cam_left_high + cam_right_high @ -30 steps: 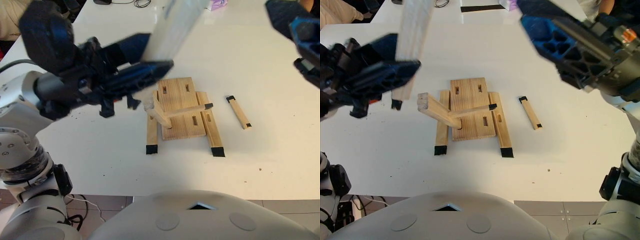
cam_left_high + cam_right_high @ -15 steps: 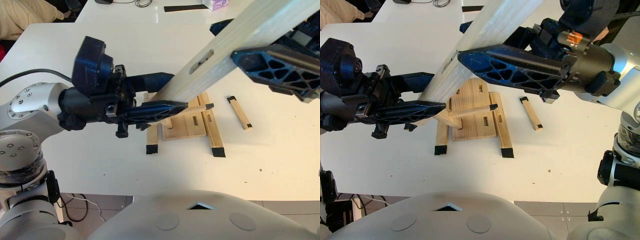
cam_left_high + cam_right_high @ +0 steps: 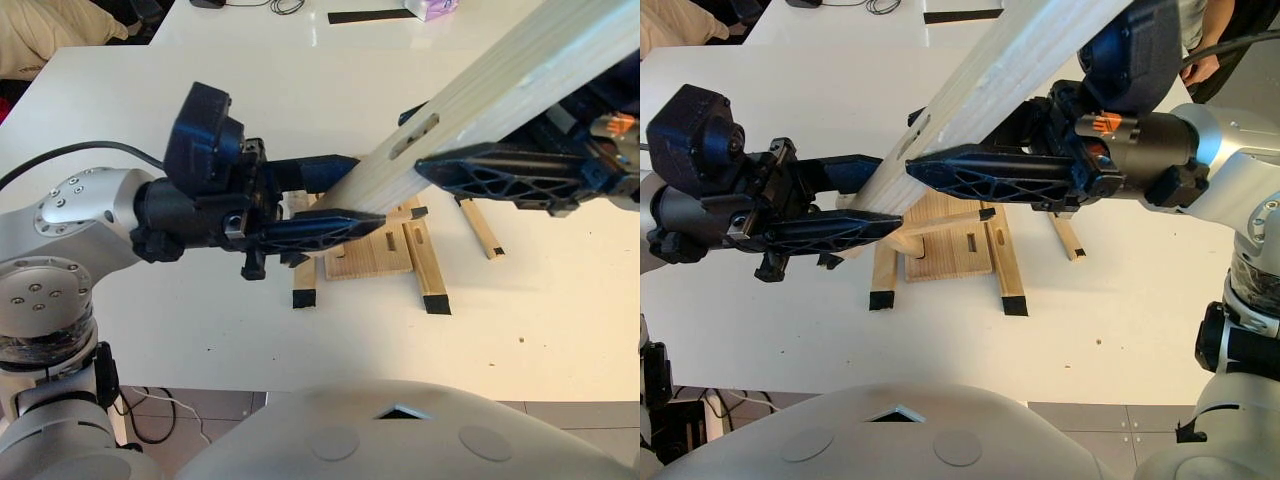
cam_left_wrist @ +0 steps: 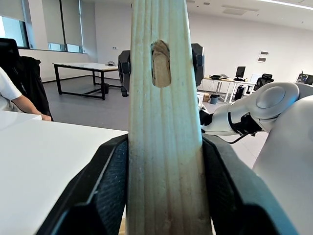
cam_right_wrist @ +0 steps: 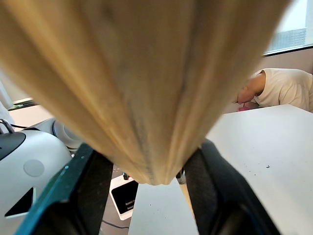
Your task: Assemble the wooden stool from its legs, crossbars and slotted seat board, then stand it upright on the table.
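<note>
While the left gripper (image 3: pixel 362 190) and right gripper (image 3: pixel 415 140) are both clamping one leg (image 3: pixel 500 75) above the seat board (image 3: pixel 370 258), the robot is seemingly fitting legs, next needing slot alignment.

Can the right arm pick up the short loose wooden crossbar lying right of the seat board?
Probably not: the jaws of the right gripper are shut on the long pale wooden leg.

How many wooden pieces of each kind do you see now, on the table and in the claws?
Seat board: 1
Legs: 3 (held leg in left claw and right claw, two flat legs by the board)
Crossbars: 2 (one over the board, one loose)
Tilted piece, mostly hidden, kind unclear: 1
Total: 7
</note>
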Controlling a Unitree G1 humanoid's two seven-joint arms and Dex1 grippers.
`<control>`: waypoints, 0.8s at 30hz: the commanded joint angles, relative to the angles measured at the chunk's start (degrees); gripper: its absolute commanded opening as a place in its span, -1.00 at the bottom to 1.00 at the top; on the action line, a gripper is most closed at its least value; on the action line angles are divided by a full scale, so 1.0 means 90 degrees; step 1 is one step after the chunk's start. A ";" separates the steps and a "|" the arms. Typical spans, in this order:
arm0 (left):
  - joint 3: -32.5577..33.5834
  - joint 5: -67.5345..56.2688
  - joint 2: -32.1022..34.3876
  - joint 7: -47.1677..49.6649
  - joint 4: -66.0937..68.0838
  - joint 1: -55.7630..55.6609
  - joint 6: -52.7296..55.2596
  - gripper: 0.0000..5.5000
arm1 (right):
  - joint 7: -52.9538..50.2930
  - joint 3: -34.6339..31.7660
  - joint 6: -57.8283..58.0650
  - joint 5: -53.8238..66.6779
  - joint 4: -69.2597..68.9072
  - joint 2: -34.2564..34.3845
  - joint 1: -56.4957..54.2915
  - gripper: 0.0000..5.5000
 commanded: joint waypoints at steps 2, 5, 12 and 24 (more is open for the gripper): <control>-0.0041 0.0124 0.0143 -0.0065 -0.0057 0.0015 -0.0087 -0.25 | 0.0236 -0.0146 0.0077 -0.0087 -0.0082 -0.0101 0.0031 -0.24; -0.0080 0.0140 0.0169 -0.0031 -0.0050 0.0017 -0.0092 -0.25 | 0.0303 -0.0179 0.0060 -0.0175 -0.0117 -0.0114 0.0102 -0.24; -0.0099 -0.0090 0.0189 0.0405 0.0276 -0.0185 -0.0130 0.07 | -0.0259 -0.0355 -0.0253 0.0419 0.0157 0.0064 -0.0256 -0.26; 0.0829 -0.1329 0.0063 0.2262 0.2486 -0.1800 -0.0906 0.17 | 0.0161 -0.0649 -0.0541 -0.1647 0.0926 -0.0247 -0.0574 -0.26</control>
